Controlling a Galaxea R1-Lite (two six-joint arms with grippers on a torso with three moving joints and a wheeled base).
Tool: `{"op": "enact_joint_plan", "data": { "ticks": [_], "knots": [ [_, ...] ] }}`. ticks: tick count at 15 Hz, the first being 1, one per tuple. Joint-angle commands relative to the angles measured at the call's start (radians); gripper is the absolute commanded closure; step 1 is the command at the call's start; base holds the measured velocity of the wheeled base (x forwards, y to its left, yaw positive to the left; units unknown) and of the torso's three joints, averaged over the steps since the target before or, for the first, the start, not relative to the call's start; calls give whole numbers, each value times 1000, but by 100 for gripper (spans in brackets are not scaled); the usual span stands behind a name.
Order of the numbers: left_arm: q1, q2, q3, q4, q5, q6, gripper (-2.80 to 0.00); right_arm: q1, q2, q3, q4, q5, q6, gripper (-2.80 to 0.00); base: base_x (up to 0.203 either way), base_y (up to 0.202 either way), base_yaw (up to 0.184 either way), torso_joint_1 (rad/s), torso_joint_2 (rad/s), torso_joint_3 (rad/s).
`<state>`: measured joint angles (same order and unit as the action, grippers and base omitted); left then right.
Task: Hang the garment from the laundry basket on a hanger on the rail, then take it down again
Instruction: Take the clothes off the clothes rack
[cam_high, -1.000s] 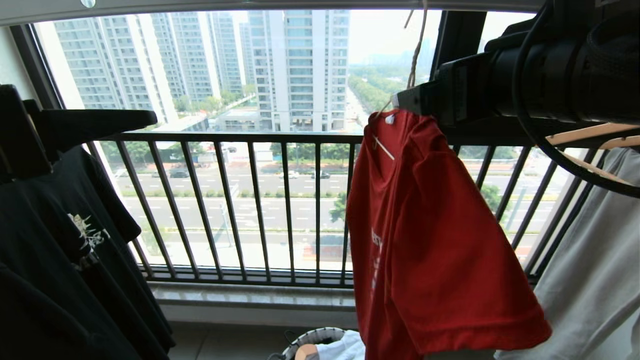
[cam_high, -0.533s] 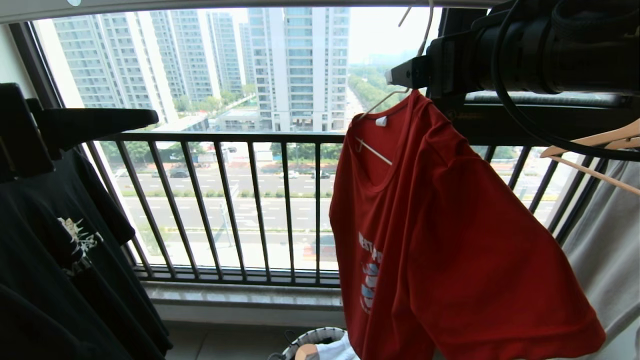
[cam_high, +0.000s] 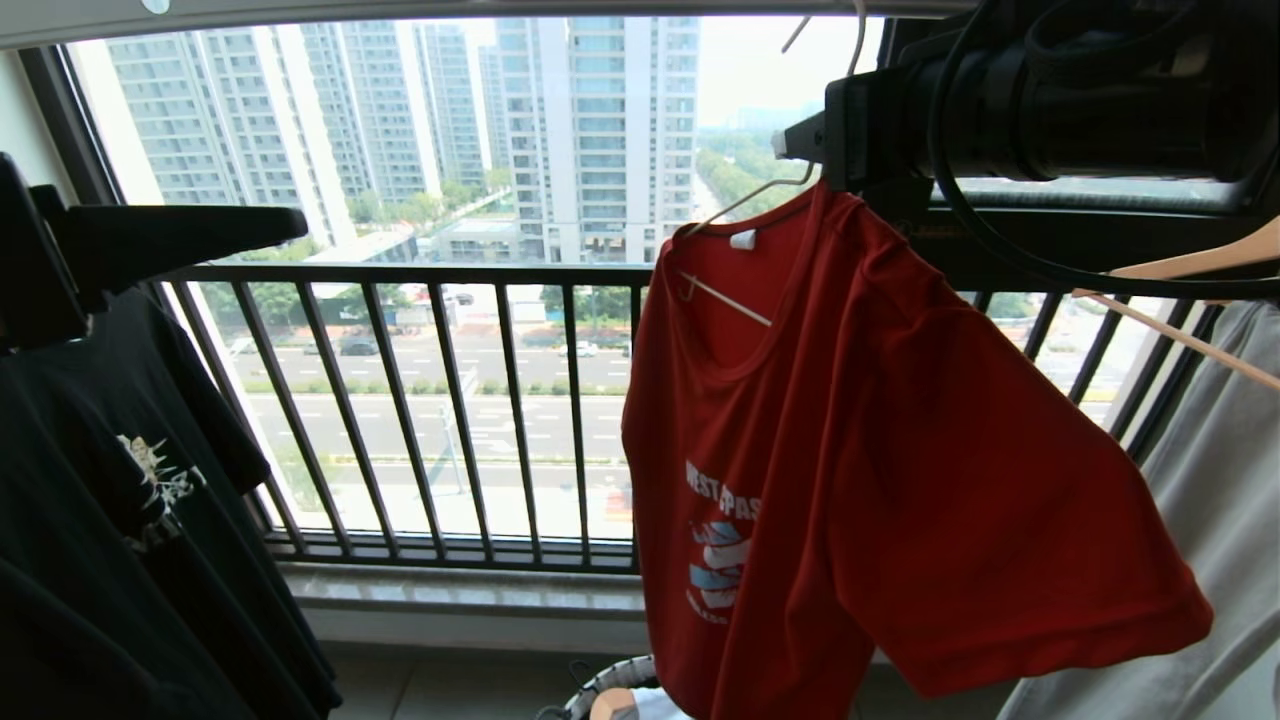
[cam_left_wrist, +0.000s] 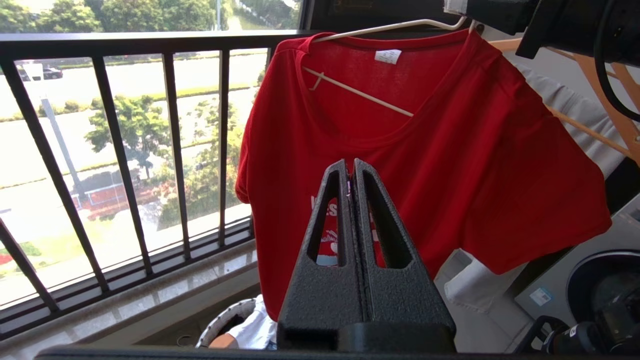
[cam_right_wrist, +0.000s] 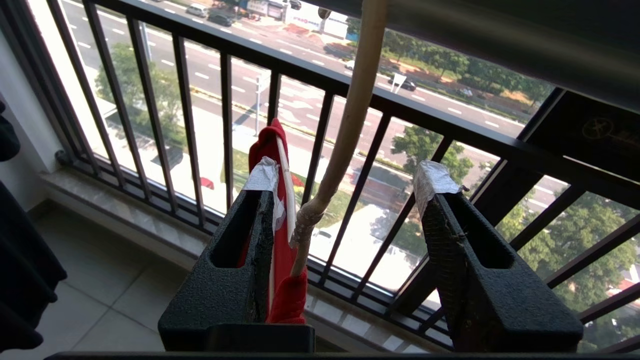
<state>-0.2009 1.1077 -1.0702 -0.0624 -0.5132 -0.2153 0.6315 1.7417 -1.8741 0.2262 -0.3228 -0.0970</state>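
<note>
Two claws are showing, and only your right one is at the red T-shirt (cam_high: 850, 450). The right gripper (cam_right_wrist: 350, 175) is reaching in level at the T-shirt's collar, just above its shoulder. Its jaws are standing apart and clamping nothing. The twisted neck of the cream wire hanger (cam_right_wrist: 350, 125) is rising between them, close beside one tape-tipped finger and well apart from the other. A fold of red cloth is lying against that same finger.

The T-shirt is hanging on the wire hanger, tilted, with its print facing you and its white neck label showing at the collar. The hanger's hook is running up above the T-shirt towards the grey rail (cam_high: 500, 8). You cannot tell from here whether it is sitting over the rail.

Your left gripper (cam_left_wrist: 350, 165) is hovering well to the left of the red T-shirt, clear of the cloth. Its fingers are pressed together on nothing.

The laundry basket (cam_high: 600, 685) is sitting on the floor below the T-shirt's hem, with something white lying in it. The black balcony railing (cam_high: 450, 275) is running behind the T-shirt. A black T-shirt (cam_high: 120, 500) with a pale graphic is hanging well to its left. On its right a white garment (cam_high: 1210, 480) is hanging on a wooden hanger (cam_high: 1190, 260), just beside its sleeve.
</note>
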Motion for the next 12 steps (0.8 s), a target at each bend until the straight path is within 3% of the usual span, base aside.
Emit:
{"op": "enact_joint_plan", "data": {
  "ticks": [1, 3, 7, 12],
  "knots": [
    [-4, 3, 6, 0, -4, -1, 0, 1, 12, -17, 5, -1, -3, 0, 0, 0, 0, 0, 0, 0],
    [-43, 16, 12, 0, -4, -2, 0, 1, 12, -19, 7, 1, -9, 0, 0, 0, 0, 0, 0, 0],
    [-202, 92, 44, -8, -2, -2, 0, 2, 6, -20, 10, 1, -15, 0, 0, 0, 0, 0, 0, 0],
    [-245, 283, 71, -211, -4, -25, 0, 8, 7, -33, 15, 8, -16, 0, 0, 0, 0, 0, 0, 0]
  ]
}}
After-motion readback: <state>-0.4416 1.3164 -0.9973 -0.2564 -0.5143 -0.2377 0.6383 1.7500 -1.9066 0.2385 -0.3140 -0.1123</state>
